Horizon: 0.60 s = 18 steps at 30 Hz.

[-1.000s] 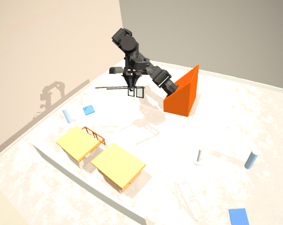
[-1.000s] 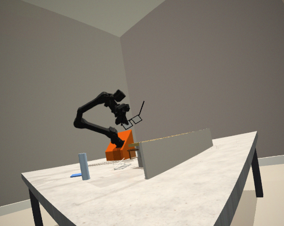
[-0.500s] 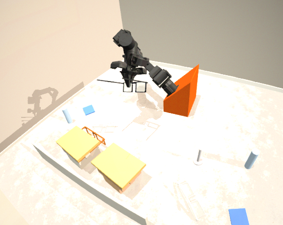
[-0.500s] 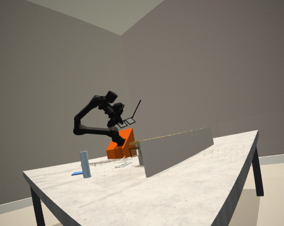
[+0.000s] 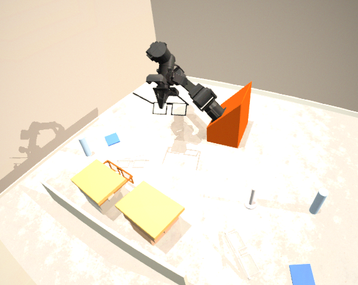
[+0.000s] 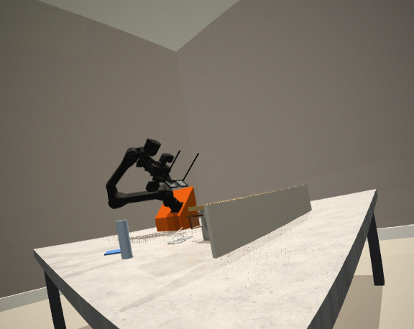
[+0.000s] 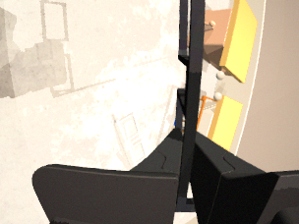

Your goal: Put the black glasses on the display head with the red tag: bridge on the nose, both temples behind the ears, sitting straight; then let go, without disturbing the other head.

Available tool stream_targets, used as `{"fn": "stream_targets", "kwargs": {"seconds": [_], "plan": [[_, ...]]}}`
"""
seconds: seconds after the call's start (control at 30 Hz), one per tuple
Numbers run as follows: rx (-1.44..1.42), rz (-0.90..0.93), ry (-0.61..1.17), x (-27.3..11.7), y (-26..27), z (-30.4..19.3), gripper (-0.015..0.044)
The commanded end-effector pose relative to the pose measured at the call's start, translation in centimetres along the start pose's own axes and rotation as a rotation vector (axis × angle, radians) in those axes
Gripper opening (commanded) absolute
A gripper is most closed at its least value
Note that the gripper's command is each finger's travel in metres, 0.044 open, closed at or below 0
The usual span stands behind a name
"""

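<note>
My gripper is shut on the black glasses at a lens rim, high above the table near the orange wedge. Their temples are open, pointing back and left in the top view and up in the exterior view. Two display heads stand under yellow slabs. The nearer, tan head has a bare front with a small nose. The farther, grey head has orange glasses at its front. I cannot make out the red tag.
An orange wedge stands beside the arm's base. A grey wall runs behind the heads. Blue cylinders, blue pads, a small post and faint clear glasses are on the table.
</note>
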State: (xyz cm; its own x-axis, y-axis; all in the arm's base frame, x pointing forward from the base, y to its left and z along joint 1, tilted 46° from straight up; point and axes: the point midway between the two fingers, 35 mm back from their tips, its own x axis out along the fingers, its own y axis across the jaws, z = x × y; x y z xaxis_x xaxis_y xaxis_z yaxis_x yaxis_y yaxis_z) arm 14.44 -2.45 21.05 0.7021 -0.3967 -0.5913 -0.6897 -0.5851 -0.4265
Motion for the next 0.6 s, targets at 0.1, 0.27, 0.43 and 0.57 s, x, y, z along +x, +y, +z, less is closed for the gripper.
{"fn": "stream_targets", "kwargs": {"seconds": [0.1, 0.27, 0.43, 0.57], "plan": [[0.0, 0.0, 0.0, 0.0, 0.0, 0.0, 0.0], [0.0, 0.0, 0.0, 0.0, 0.0, 0.0, 0.0], [0.0, 0.0, 0.0, 0.0, 0.0, 0.0, 0.0], [0.0, 0.0, 0.0, 0.0, 0.0, 0.0, 0.0]]}}
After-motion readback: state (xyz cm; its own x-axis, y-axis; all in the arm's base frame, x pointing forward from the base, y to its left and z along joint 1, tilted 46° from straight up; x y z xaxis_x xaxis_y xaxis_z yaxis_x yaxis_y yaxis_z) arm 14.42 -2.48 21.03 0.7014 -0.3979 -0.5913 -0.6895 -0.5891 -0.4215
